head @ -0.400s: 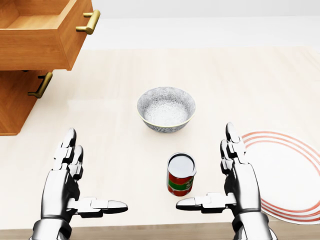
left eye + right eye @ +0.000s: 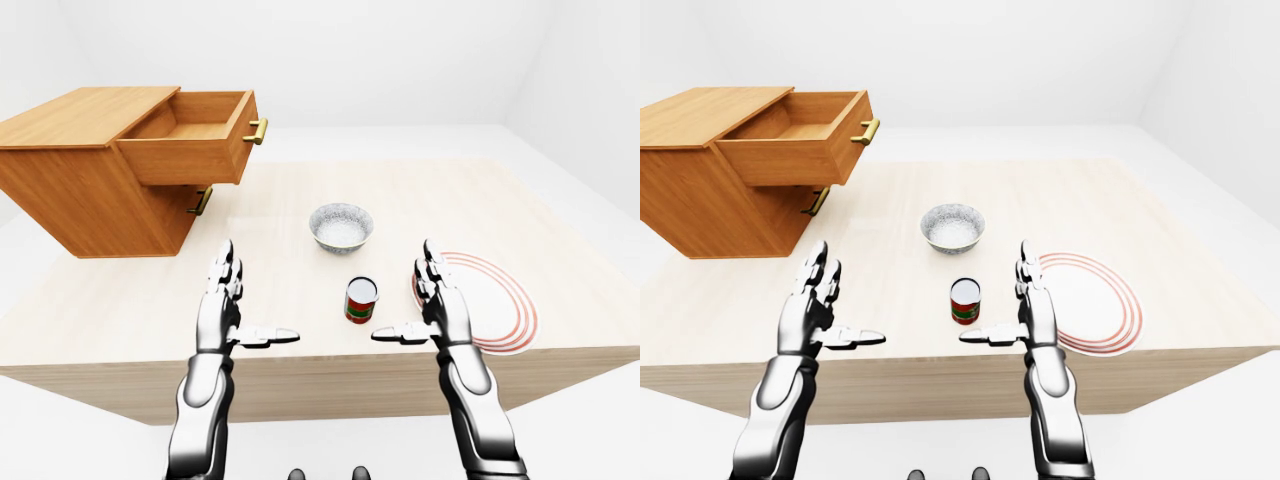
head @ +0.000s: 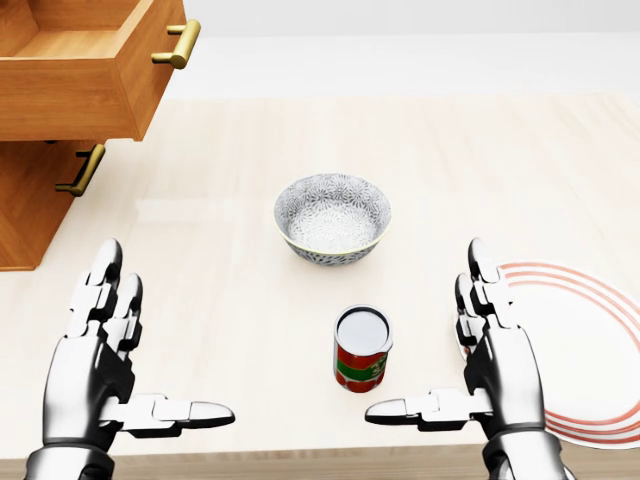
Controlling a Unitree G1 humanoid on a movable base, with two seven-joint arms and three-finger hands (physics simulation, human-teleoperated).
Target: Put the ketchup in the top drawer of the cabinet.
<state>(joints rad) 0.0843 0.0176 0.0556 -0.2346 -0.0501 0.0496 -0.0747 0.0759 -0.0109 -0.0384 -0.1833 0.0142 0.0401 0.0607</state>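
Note:
The ketchup (image 3: 361, 350), a small red can with a green band and a pale lid, stands upright on the wooden table near its bottom edge in the head view. My left hand (image 3: 140, 340) is open and empty, well to the left of it. My right hand (image 3: 430, 335) is open and empty, just right of the can and not touching it. The wooden cabinet (image 2: 90, 190) stands at the table's upper left. Its top drawer (image 2: 190, 140) is pulled out and looks empty; the lower drawer is shut.
A patterned white bowl (image 3: 332, 215) sits above the can in the head view. A white plate with red rings (image 3: 590, 340) lies at the right, beside my right hand. The table's near edge (image 2: 320, 370) runs just under both wrists.

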